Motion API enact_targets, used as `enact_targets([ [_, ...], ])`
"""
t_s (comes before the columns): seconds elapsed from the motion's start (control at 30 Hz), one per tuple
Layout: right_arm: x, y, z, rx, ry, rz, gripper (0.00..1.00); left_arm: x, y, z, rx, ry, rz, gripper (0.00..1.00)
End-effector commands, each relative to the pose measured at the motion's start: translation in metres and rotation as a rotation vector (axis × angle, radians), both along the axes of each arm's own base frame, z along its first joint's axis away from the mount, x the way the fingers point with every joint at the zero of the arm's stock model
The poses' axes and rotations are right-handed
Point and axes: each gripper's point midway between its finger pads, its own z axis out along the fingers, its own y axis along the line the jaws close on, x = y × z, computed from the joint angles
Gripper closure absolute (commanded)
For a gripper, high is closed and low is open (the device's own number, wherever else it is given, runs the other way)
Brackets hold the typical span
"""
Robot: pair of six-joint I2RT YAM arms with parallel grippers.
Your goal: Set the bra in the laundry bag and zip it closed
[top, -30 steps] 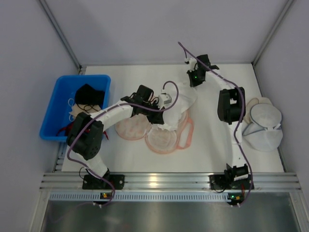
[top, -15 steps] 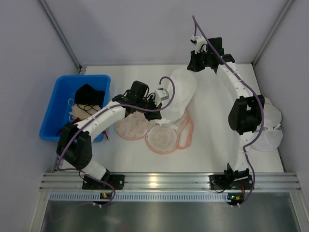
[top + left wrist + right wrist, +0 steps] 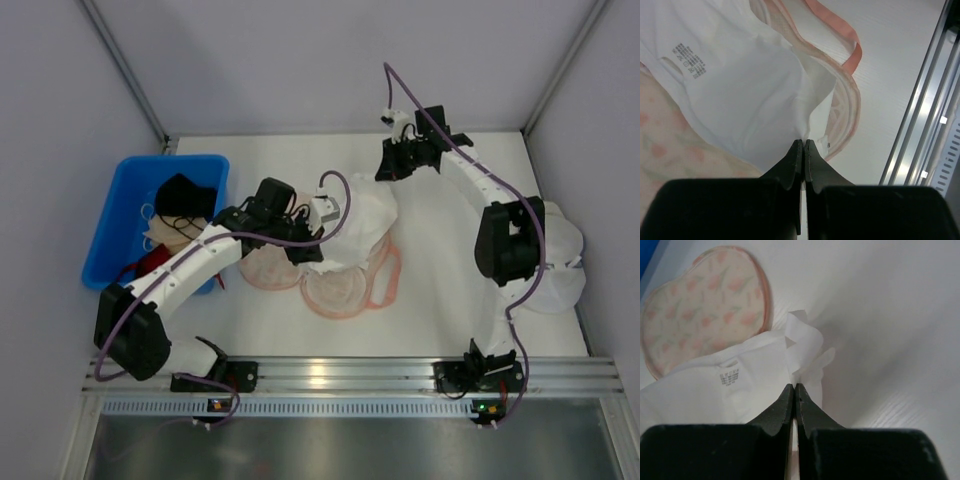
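Left gripper (image 3: 803, 143): the jaws are pressed tight together, pinching a thin corner of the bra (image 3: 740, 95) right at the tips. The pale cloth fans away from that pinch, smooth and slightly see-through, with a small printed care label (image 3: 686, 61) showing near its far side. Under the cloth, the laundry bag (image 3: 852, 60) lies open, its pink zip rim curling out beside the bra's edge, and past that runs the metal rail (image 3: 920, 125) of the table front.

Over to the right gripper (image 3: 794, 386): it too is clamped closed, nipping a crumpled fold at the bra's other end. Beyond its tips sits one printed lobe of the bag, flat on the table.

From above, the bra (image 3: 365, 212) is strung between the two grippers, slanting from the left arm's pinch up to the right arm's, and draped across the far part of the open laundry bag (image 3: 335, 292). The bag's near lobes and pink rim peek out on the table (image 3: 440, 300) below it. A blue bin (image 3: 105, 232) with a dark garment (image 3: 185, 195) sits at the left edge; white domes (image 3: 565, 285) lie far right.
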Motion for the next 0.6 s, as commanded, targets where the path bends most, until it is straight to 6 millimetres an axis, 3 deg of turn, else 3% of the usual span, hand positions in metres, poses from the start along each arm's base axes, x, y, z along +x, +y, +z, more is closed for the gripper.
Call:
enact_targets([
  [0.0, -0.016, 0.023, 0.032, 0.059, -0.072, 0.075, 1.0, -0.023, 0.001, 0.004, -0.012, 0.036, -0.024, 1.0],
  [0.17, -0.027, 0.035, 0.028, 0.078, -0.055, 0.111, 1.0, -0.04, -0.001, 0.007, -0.019, 0.048, -0.042, 1.0],
  [0.37, -0.028, 0.04, 0.048, 0.11, -0.083, 0.116, 1.0, -0.051, -0.002, 0.017, -0.034, 0.044, -0.052, 1.0],
  [0.57, -0.037, 0.04, 0.03, 0.094, -0.041, 0.124, 1.0, -0.073, -0.007, 0.003, -0.005, 0.101, -0.106, 1.0],
])
